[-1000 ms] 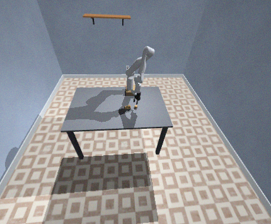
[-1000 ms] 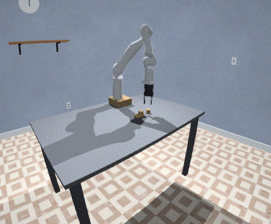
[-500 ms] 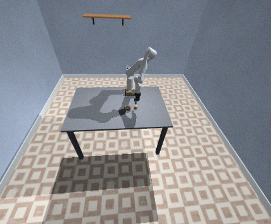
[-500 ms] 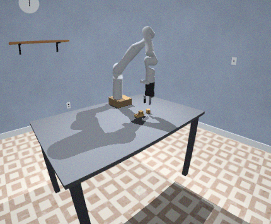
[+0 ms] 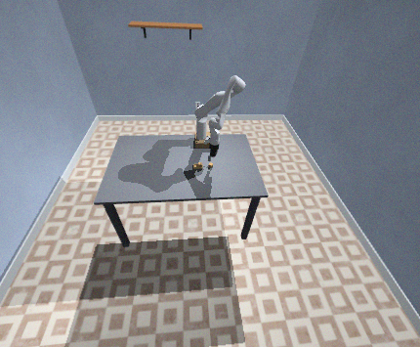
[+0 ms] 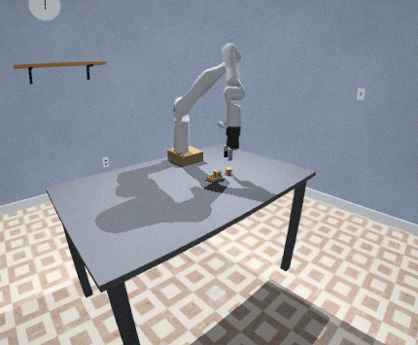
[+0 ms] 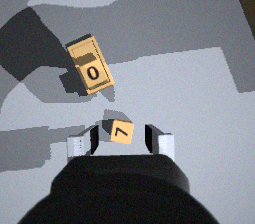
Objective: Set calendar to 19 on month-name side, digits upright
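only the wrist view shows black digits: "0" on the wooden cube [image 7: 92,73] in the wooden tray [image 7: 80,49] [image 6: 214,179], "7" on the loose wooden cube [image 7: 122,132] [image 6: 228,171] [image 5: 210,165]; the jaws [image 6: 227,156] gape wide, gripping nothing.

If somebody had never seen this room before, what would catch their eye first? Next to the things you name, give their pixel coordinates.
Probably the pale arm [image 5: 224,104] [image 6: 195,90], rising from its wooden base [image 6: 186,157] and bending down over the dark table [image 5: 228,183] [image 6: 163,233], its gripper [image 6: 228,155] [image 7: 121,134] open. Next, the small wooden cube showing a 7 [image 7: 122,132] on the tabletop, beside the tray [image 7: 104,64] with the 0 cube [image 7: 92,74] in it. The wooden shelf [image 5: 165,25] [image 6: 60,65] on the blue wall stands out too.
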